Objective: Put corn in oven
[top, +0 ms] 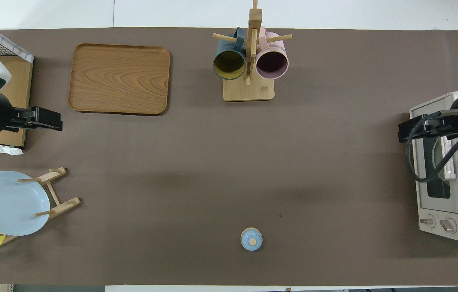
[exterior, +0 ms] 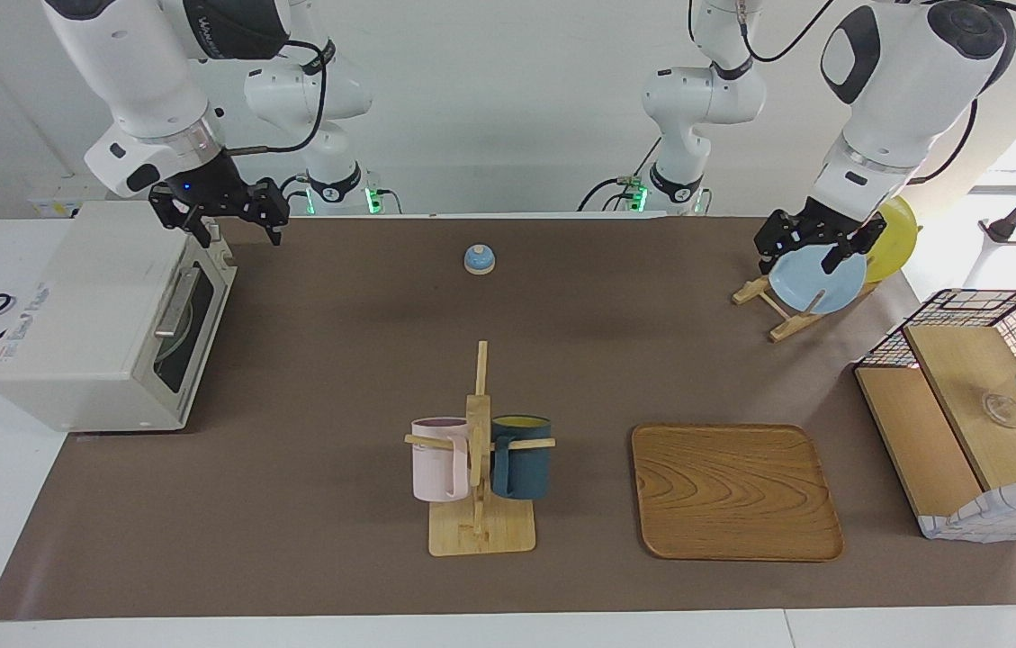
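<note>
- We see a long table covered by a matte brown mat, with two white robot arms at one long edge.
- The corn, the thing to be moved, appears in neither view. We cannot tell where it is. No yellow cob lies on the mat, in a gripper, or visibly in the oven.
- The boxy off-white toaster oven stands at the right arm's end of the table. Its dark glass door faces the table's middle and looks closed, so we judge it must be opened first.
- The right gripper hangs over the oven's door edge with its black fingers spread wide and nothing in them, probably ready for the metal bar handle.
- The left gripper waits in the air by the plate rack at the left arm's end, also spread wide and empty.
- A slatted wooden rack holds a glossy pale blue plate and a round yellow plate on edge.
- A small blue dome-shaped bell sits near the robots at mid-table.
- Farther from the robots, a wooden mug tree carries a pink mug and a dark teal mug by their handles on pegs.
- Beside it, toward the left arm's end, lies a rounded, grained wooden tray, then a wire basket with wooden shelves.
</note>
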Tool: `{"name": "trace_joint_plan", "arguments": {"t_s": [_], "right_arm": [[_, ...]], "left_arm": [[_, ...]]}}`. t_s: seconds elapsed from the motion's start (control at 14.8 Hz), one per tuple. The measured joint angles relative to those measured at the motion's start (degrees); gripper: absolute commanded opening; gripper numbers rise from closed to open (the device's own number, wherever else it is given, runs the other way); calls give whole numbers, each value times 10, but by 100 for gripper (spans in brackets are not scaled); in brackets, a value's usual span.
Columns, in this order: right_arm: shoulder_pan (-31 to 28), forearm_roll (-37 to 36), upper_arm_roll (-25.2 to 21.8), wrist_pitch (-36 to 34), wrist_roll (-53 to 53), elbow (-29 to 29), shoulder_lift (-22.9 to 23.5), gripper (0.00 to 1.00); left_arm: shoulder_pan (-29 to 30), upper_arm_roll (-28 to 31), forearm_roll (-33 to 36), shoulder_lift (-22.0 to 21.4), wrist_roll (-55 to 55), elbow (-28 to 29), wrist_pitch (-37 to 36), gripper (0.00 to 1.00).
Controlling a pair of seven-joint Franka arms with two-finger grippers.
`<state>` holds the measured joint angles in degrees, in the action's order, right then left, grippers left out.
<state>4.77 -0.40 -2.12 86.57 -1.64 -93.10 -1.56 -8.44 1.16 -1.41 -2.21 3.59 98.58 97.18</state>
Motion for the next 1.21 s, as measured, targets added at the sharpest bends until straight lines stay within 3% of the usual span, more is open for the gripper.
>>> {"name": "trace_joint_plan", "arguments": {"t_s": [1.21], "right_arm": [[-45,0,-9,-18,0,9,0,100]], "left_arm": [[0,0,0,0,0,0,0,100]]}}
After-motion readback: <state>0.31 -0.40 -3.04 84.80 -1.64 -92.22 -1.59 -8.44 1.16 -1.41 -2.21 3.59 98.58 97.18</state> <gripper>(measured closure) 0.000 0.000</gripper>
